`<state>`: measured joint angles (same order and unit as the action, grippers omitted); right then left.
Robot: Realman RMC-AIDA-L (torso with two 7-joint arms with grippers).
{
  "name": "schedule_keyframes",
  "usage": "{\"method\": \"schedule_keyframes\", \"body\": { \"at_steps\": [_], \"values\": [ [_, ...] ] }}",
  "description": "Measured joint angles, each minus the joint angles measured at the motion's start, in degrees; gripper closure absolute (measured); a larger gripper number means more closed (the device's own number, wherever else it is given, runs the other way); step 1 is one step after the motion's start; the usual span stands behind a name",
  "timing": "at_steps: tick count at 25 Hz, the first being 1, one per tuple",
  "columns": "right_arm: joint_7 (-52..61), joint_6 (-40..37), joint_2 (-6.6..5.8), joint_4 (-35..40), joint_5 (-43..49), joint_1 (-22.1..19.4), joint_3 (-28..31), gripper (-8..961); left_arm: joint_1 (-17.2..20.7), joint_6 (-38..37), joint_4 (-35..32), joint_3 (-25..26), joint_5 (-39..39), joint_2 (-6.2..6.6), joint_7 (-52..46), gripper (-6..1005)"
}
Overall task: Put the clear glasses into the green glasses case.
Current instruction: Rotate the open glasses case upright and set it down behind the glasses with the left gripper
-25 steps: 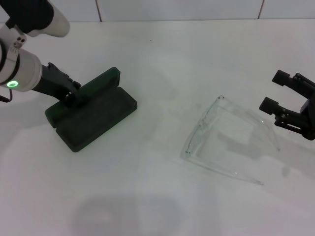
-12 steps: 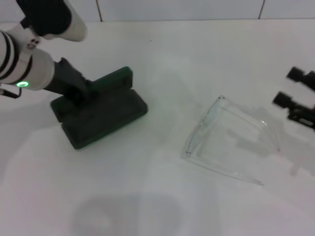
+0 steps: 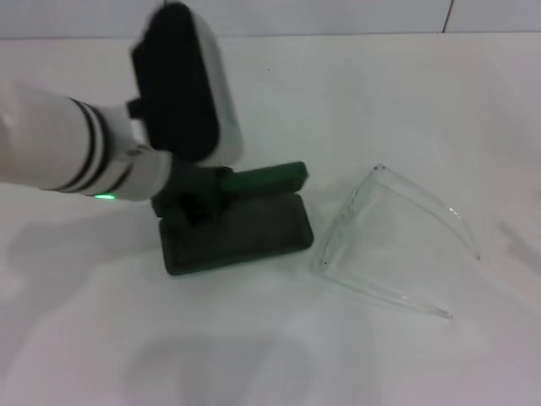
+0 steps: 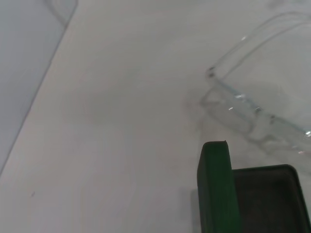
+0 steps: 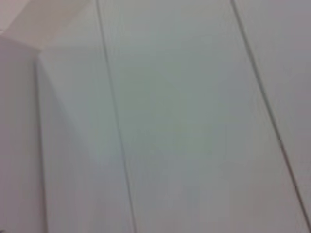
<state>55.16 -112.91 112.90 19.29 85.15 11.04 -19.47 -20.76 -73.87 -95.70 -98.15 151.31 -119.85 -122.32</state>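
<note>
left end effector (image 3: 193, 203) at left end of case, fingers hidden, can't tell if gripping | case (image 3: 241, 228) open, centre-left of bench (image 3: 254, 355), lid up on far side | glasses (image 3: 393, 241) flat on bench just right of case, not touching | right end effector out of view

White, black-banded left arm (image 3: 76, 156), seemingly green-lit

Lab-like: bare white table (image 3: 355, 101)
</note>
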Motion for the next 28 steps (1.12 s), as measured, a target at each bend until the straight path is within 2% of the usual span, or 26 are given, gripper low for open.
{"method": "schedule_keyframes", "body": {
  "at_steps": [5,13,19,22,28],
  "values": [
    [-0.7,-1.1,0.4,0.0,0.2,-1.8,1.5,95,-2.6,2.3,2.6,-3.4,-1.2,-0.05,1.0,773],
    [-0.7,-1.1,0.77,-0.1,0.5,-2.1,1.2,96,-5.8,7.6,6.5,-8.3,-1.6,-0.06,1.0,762],
    [-0.8,-0.9,0.75,-0.1,0.6,-2.1,1.4,96,-6.6,9.5,8.4,-8.6,-2.4,-0.08,1.1,755],
    [-0.9,-0.7,0.74,0.0,0.6,-2.1,1.6,95,-8.2,10.3,10.4,-8.2,-4.9,-0.08,1.1,751],
    [-1.5,-0.5,0.74,0.0,0.6,-1.8,1.3,95,-8.9,12.0,10.7,-8.6,-5.4,-0.08,1.4,743]
  ]
}}
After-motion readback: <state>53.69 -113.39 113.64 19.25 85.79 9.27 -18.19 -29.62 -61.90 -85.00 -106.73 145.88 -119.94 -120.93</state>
